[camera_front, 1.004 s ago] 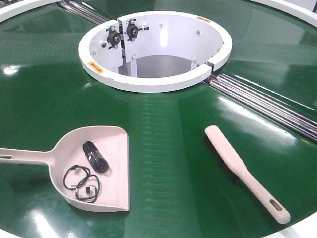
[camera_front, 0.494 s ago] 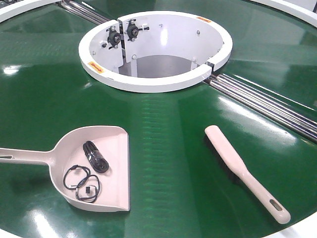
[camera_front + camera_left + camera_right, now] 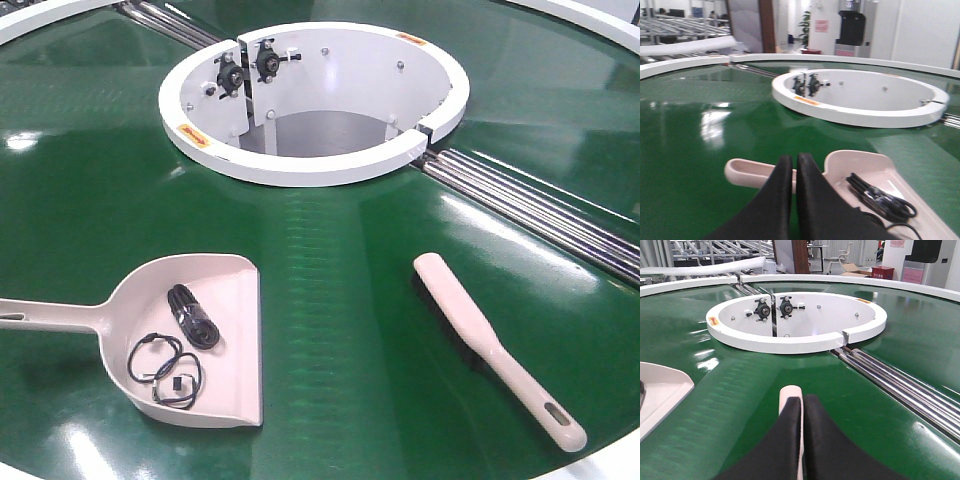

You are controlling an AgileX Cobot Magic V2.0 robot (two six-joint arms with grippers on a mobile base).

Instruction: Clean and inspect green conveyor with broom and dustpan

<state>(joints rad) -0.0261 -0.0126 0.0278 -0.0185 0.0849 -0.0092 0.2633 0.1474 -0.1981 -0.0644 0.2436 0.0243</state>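
The green conveyor fills the front view. The beige-pink dustpan lies on it at the front left and holds black cable pieces. The broom lies at the front right, handle toward the near edge. Neither gripper shows in the front view. In the left wrist view my left gripper is shut and empty, in front of the dustpan's handle. In the right wrist view my right gripper is shut and empty, with the broom's tip showing just past it.
The white circular rim rings the central opening behind the tools. Silver roller seams run from the rim to the right edge, and another runs off at the top left. The conveyor's white outer edge lies just past the broom handle.
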